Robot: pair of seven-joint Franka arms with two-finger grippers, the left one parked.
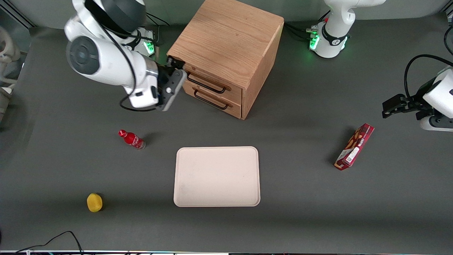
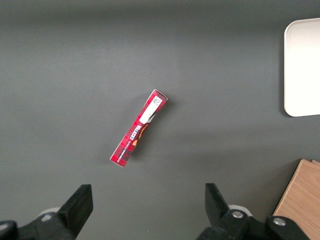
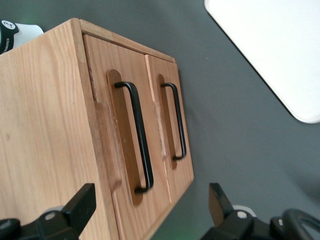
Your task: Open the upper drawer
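1. Gripper (image 1: 179, 69) spread wide and holding nothing, hovering at the cabinet (image 1: 230, 39) corner nearest the working arm's end of the table, just above the drawer fronts. Risk of knocking a finger against that top corner if lowered without moving out over the fronts first.
2. Upper drawer (image 1: 212, 80) shut, in the cabinet by the table edge farthest from the front camera, facing the tray (image 1: 216, 176). Dark bar handle (image 3: 140, 135) thin and close to the wood: likely to slip out of a shallow or off-centre pinch, leaving the drawer closed.
3. Bottom drawer (image 1: 216, 106) directly beneath, its matching handle (image 3: 177, 120) close by. Easy to drop too low and take hold of the wrong bar.
4. Cabinet apparently loose on the table: may slide or twist as a whole under a pull that is skewed from the drawer's line, instead of yielding the drawer.
5. Tray in front of the drawers, well apart; no likely obstruction there.
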